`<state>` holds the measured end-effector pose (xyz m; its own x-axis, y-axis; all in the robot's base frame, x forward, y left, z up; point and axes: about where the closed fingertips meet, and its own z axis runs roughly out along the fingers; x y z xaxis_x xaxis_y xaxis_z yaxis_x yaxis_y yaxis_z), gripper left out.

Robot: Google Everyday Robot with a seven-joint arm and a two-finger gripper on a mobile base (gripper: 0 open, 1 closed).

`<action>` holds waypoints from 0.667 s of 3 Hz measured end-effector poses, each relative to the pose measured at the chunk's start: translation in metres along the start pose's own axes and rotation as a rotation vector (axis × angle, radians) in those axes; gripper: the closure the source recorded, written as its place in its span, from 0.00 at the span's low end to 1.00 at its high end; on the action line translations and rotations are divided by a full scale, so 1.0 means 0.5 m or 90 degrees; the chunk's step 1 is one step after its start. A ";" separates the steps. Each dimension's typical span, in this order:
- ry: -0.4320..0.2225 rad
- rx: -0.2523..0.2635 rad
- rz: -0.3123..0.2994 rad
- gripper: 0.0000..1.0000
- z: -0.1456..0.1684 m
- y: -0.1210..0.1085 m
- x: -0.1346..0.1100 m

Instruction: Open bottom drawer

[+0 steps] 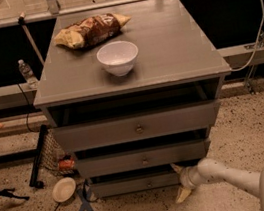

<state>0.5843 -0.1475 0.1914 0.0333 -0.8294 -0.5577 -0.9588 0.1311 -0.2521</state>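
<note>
The bottom drawer [128, 185] is the lowest, shortest grey front of the cabinet, with a small round knob [149, 182] at its centre. It stands out about as far as the middle drawer [144, 159] above it, with a dark gap between them. My gripper [178, 182] is low near the floor at the right end of the bottom drawer's front, to the right of the knob. Its pale fingers are spread, one [175, 168] up by the drawer's top right corner, the other pointing down toward the floor. It holds nothing.
A white bowl [118, 57] and a snack bag [91, 30] lie on the cabinet top [177, 43]. A small dish [64, 189], blue tape [84, 203], a cable and a black stand leg [39, 157] are on the speckled floor to the left. A water bottle [27, 73] stands behind.
</note>
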 end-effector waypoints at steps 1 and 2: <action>-0.024 0.001 -0.016 0.00 0.072 -0.064 0.016; -0.024 0.001 -0.016 0.00 0.072 -0.064 0.016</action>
<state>0.6253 -0.1390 0.1665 0.0679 -0.8114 -0.5805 -0.9571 0.1114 -0.2677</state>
